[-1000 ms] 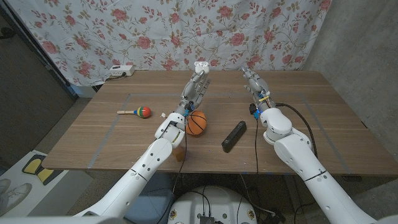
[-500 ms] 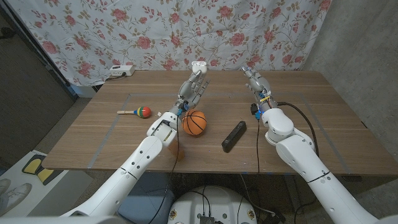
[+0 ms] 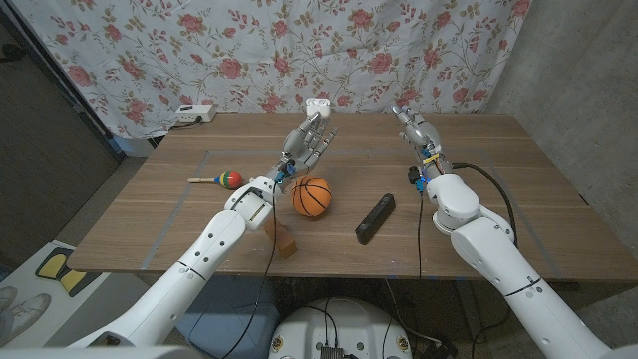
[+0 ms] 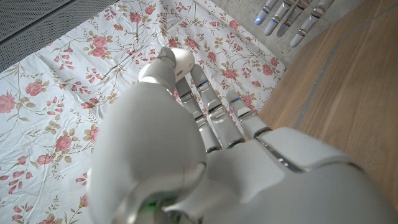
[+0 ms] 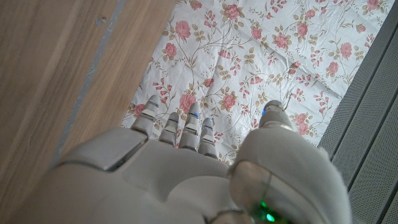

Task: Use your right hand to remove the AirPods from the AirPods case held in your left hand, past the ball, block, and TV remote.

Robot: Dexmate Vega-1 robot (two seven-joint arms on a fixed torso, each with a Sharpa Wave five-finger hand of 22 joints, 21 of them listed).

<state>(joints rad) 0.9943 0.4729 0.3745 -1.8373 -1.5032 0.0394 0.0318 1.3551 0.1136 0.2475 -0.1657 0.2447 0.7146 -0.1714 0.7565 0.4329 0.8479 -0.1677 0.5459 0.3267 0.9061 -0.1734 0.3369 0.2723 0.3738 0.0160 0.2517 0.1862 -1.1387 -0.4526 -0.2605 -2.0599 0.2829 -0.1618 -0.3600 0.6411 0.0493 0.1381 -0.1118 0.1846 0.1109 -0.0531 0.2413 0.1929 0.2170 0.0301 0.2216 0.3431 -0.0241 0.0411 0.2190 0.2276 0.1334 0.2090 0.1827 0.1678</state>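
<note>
My left hand [image 3: 305,145] is raised over the far middle of the table and pinches a white AirPods case [image 3: 318,104] at its fingertips. The left wrist view shows the case [image 4: 177,62] between the thumb and fingers, with its lid closed as far as I can tell. My right hand [image 3: 414,128] hovers to the right of the case, well apart from it, fingers straight and holding nothing; its fingertips [image 4: 292,15] also show in the left wrist view. Nearer me lie an orange ball [image 3: 313,196], a small wooden block [image 3: 287,241] and a black TV remote [image 3: 375,218].
A maraca with a red and green head [image 3: 221,179] lies on the left of the wooden table [image 3: 518,199]. A white power strip [image 3: 192,114] sits at the far left edge. A floral curtain [image 3: 249,50] hangs behind the table.
My left forearm has swung left, uncovering the wooden block, with the case still held high. My right hand has shifted slightly right and farther from the case.
</note>
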